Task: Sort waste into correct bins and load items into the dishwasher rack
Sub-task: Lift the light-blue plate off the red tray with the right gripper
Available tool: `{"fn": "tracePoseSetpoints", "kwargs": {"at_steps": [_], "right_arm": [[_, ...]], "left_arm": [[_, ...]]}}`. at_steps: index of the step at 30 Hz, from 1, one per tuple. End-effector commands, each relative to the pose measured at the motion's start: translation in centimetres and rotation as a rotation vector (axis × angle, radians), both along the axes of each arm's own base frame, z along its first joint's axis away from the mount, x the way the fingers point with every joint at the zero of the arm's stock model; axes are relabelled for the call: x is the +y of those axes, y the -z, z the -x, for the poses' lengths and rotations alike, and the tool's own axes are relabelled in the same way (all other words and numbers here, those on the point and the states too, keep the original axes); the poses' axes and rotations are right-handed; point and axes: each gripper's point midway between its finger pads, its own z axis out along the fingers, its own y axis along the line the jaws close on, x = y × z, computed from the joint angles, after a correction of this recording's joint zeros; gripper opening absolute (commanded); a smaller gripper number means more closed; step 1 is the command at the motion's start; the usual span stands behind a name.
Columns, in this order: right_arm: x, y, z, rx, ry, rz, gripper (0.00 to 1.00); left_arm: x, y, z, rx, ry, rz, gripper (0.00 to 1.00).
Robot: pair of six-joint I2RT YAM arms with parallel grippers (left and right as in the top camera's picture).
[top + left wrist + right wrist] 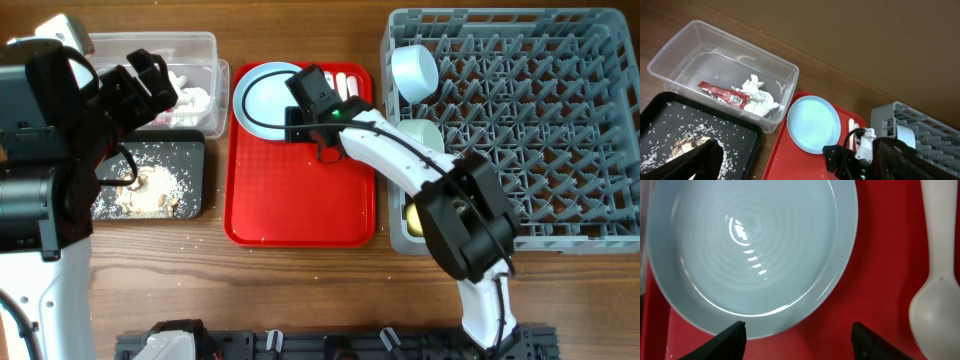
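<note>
- Right pincer [800, 341] is hovering low over the red tray [300, 200]. Its fingers [727, 342] are standing spread wide and gripping nothing.
- Pale blue plate [750, 245] is lying flat on the red tray, its near rim sitting just ahead of the right pincer's fingertips. Whether they are touching it cannot be told.
- White plastic spoon [935, 290] is lying on the tray beside the plate, just outside one finger.
- Left pincer [150, 80] is hanging where the clear tub [670, 55] and black tray [650, 125] meet, fingers [700, 160] apart and holding nothing.
- Red wrapper [722, 94] and white tissue [757, 97] are lying in the tub ahead of the left pincer. Rice scraps [695, 135] are lying in the black tray below it.
- Dishwasher rack [520, 130] is standing on the table [300, 290] beyond the right pincer, carrying the pale blue bowl [415, 70], mint green bowl [420, 135] and yellow cup [412, 213].
</note>
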Motion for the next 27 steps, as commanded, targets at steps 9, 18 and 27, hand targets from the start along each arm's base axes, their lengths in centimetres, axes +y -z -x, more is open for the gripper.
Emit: {"fn": "tracePoseSetpoints", "kwargs": {"at_steps": [9,18,27], "right_arm": [[-0.1,4.1,-0.6,0.042,0.082,-0.006,0.53],[-0.9,4.7,0.5,0.089,0.086,0.027,0.24],[-1.0,5.4,2.4,0.198,0.047,0.007,0.04]], "left_arm": [[0.4,-0.5,-0.1,-0.011,-0.009,-0.018,1.00],[0.4,-0.5,-0.1,-0.011,-0.009,-0.018,1.00],[0.4,-0.5,-0.1,-0.011,-0.009,-0.018,1.00]]}}
